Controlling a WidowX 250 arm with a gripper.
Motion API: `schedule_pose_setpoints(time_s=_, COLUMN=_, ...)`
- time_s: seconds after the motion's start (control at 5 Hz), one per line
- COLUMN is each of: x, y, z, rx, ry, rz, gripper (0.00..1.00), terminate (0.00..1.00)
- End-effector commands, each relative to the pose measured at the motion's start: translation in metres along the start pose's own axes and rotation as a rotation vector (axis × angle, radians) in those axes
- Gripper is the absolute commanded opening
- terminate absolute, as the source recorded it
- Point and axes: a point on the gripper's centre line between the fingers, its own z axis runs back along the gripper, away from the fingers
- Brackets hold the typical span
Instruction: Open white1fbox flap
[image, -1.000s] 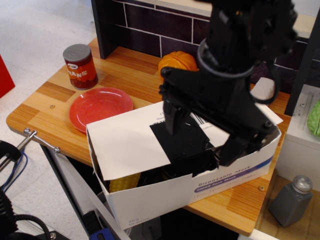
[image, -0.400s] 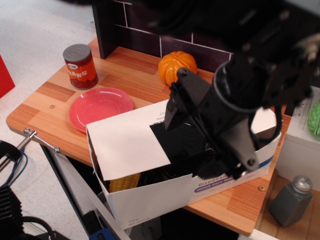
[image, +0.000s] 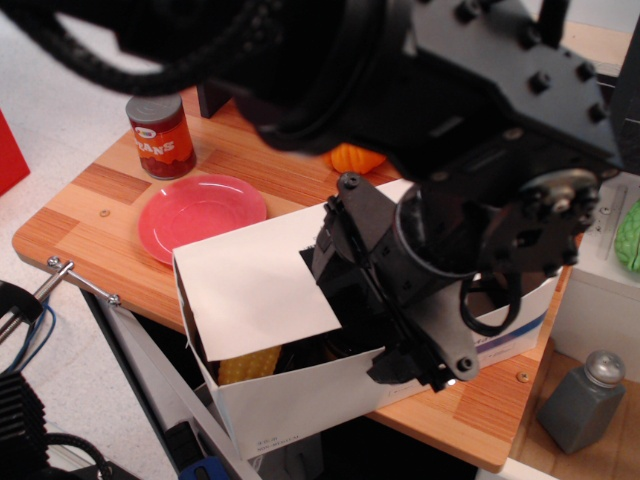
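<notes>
The white1fbox (image: 300, 400) stands at the table's front edge, its long side facing me; the purple stripe and print are mostly covered by the arm. Its flap (image: 250, 285) lies nearly flat over the carton's top, with a gap at the front where a yellow corn cob (image: 250, 366) shows inside. My black gripper (image: 385, 320) hangs low over the flap's right half, tilted, with its jaws spread apart; one finger (image: 332, 245) is at the black tape patch and the other is near the carton's front wall. The tape patch and barcode label are mostly hidden by the gripper.
A red plate (image: 200, 212) and a red can (image: 160, 132) sit on the left of the wooden table (image: 90, 200). An orange pumpkin (image: 355, 158) peeks from behind the arm. A grey shaker (image: 580, 400) and a white container (image: 600, 290) stand at the right.
The arm has swung forward and down, and the gripper has dropped lower and toward the carton's front wall. The arm covers more of the flap, the pumpkin and the box print.
</notes>
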Motion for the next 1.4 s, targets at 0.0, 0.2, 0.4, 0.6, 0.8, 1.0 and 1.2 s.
schedule_pose_setpoints(time_s=0.0, x=0.007, y=0.020, z=0.005, rx=0.053, ry=-0.010, rz=-0.064, gripper=1.00, terminate=0.00)
schedule_pose_setpoints(time_s=0.2, x=0.006, y=0.029, z=0.005, rx=0.054, ry=-0.005, rz=-0.081, gripper=1.00, terminate=0.00)
schedule_pose_setpoints(time_s=0.4, x=0.007, y=0.038, z=0.008, rx=0.067, ry=0.010, rz=-0.106, gripper=1.00, terminate=0.00)
schedule_pose_setpoints(time_s=0.6, x=0.007, y=0.046, z=0.015, rx=0.078, ry=0.027, rz=-0.137, gripper=1.00, terminate=0.00)
schedule_pose_setpoints(time_s=0.8, x=0.007, y=0.063, z=0.030, rx=0.105, ry=0.068, rz=-0.203, gripper=1.00, terminate=0.00)
schedule_pose_setpoints(time_s=1.0, x=0.006, y=0.083, z=0.036, rx=0.155, ry=0.088, rz=-0.272, gripper=1.00, terminate=0.00)
schedule_pose_setpoints(time_s=1.2, x=0.002, y=0.111, z=0.036, rx=0.175, ry=0.079, rz=-0.341, gripper=1.00, terminate=0.00)
